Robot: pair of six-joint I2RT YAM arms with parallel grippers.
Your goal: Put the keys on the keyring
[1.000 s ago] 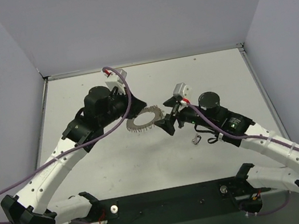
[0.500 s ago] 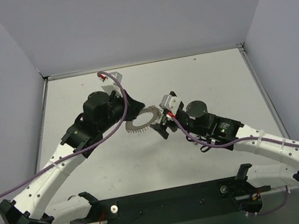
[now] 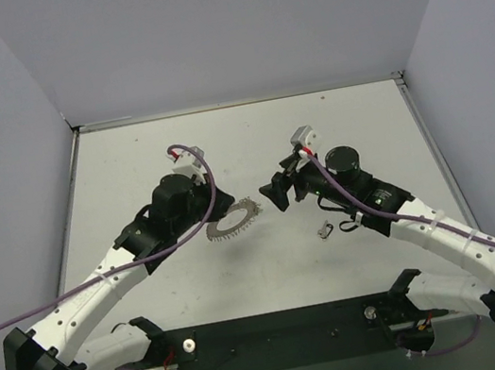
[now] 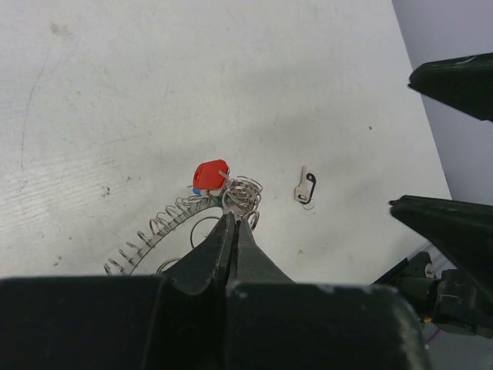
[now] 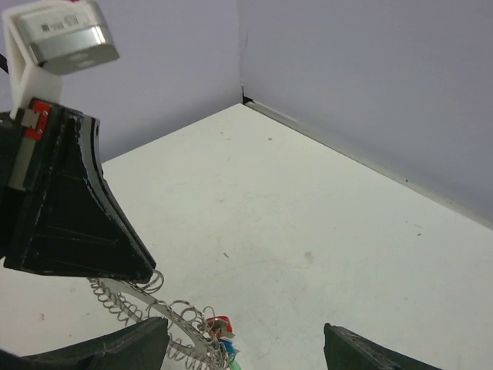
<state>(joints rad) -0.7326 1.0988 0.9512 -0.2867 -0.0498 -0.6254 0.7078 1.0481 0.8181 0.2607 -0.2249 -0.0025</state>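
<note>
Keyring [image 4: 158,225] sits pinched tight in your left gripper [image 4: 233,225]; right gripper [image 3: 278,189] jaws are spread, so line them squarely over the loose key [image 4: 305,186] before closing.

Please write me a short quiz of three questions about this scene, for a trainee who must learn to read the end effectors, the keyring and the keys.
1. True or false: the left end effector is shut on the keyring.
2. Choose one. The plastic key head nearest the left end effector is: A red, B yellow, C white.
3. In a few words: where is the metal-headed key that is not on the keyring?

Key: 1 true. 2 A. 3 It lies flat on the table, apart from the keyring.
</note>
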